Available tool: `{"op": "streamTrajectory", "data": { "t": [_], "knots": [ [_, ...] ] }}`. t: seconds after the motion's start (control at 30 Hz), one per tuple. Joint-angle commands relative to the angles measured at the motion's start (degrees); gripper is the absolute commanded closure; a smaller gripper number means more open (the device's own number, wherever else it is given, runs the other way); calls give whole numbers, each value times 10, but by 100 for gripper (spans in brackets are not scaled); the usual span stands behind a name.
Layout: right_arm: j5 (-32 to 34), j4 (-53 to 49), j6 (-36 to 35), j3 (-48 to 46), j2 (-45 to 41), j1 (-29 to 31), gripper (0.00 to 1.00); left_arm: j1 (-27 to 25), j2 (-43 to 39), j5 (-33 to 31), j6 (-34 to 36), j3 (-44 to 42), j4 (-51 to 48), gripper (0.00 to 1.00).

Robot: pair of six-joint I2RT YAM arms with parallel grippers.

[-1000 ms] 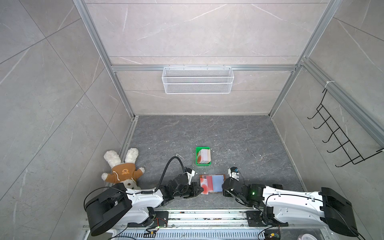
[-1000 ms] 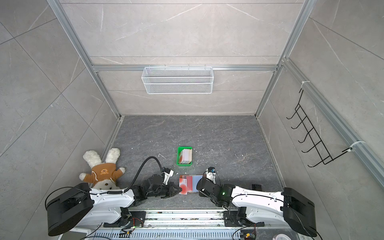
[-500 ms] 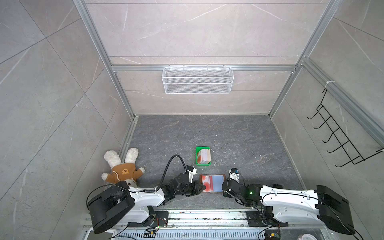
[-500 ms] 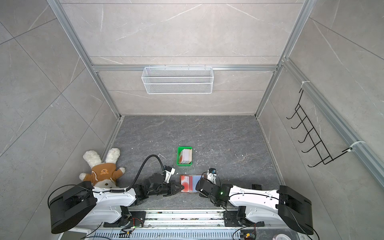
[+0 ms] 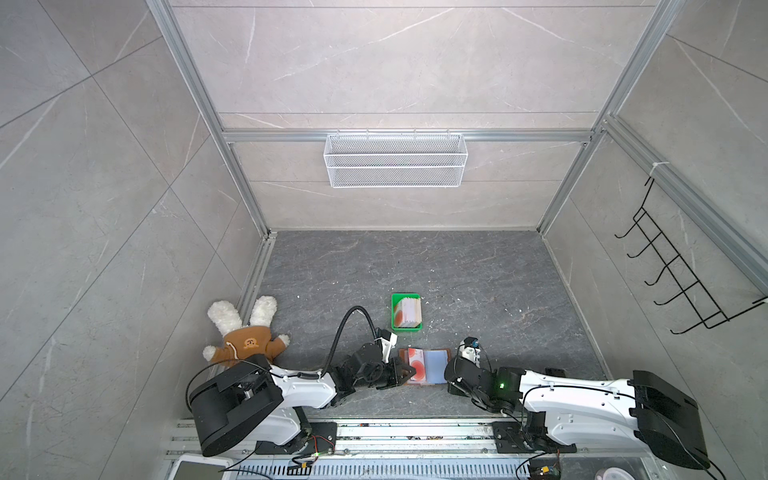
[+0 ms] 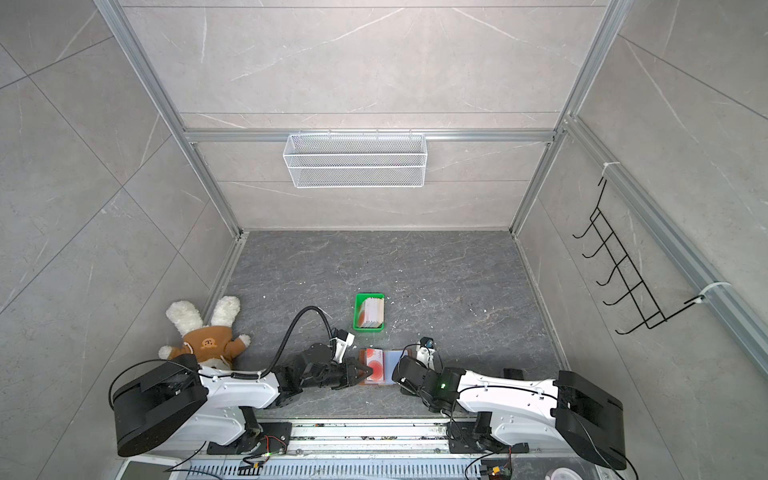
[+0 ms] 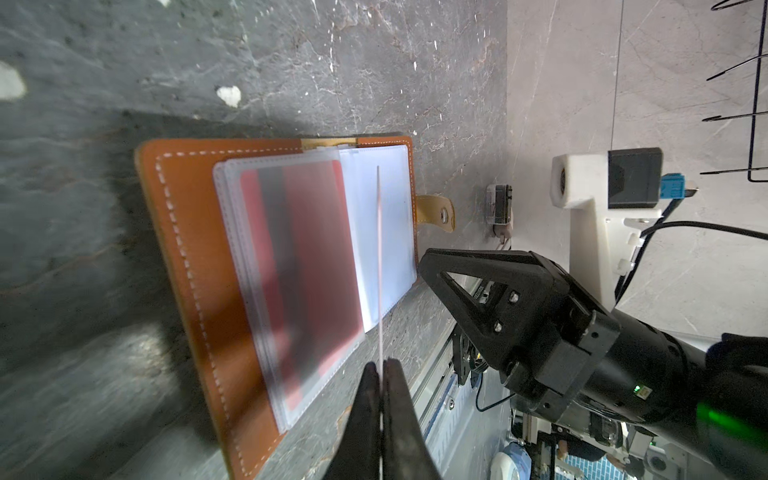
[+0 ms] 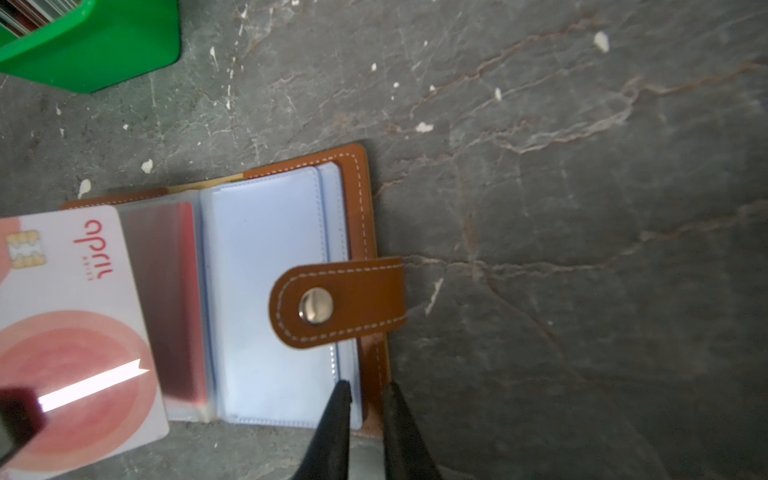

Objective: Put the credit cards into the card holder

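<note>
1. The holder lies open on the counter between the two arms. A red card is seen inside a sleeve on the page nearer the left arm.
2. The left pincer is clamped on one card, which is held over that page, close above the sleeves.
3. The right pincer is set at the holder's far page with its fingers narrowly apart, astride the cover's edge. Whether the edge is nipped cannot be told.
4. The other cards are kept in the green tray, just beyond the holder.
5. For a clean insertion, the card is best laid nearly flat and its leading edge squared to the mouth of an empty sleeve. It is then slid in slowly while the holder is kept pinned.
6. The strap stands up from the far page's outer edge and is best kept clear of the card's path.
</note>
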Motion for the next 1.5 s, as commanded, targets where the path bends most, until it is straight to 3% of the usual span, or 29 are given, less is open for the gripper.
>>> {"op": "streamTrajectory", "data": {
  "t": [0.0, 1.47],
  "knots": [
    [10, -19, 10, -9, 6, -2, 81, -2, 17, 6, -6, 21, 41, 100],
    [2, -15, 4, -5, 27, -3, 84, 30, 86, 67, 1, 29, 77, 100]
  ]
}}
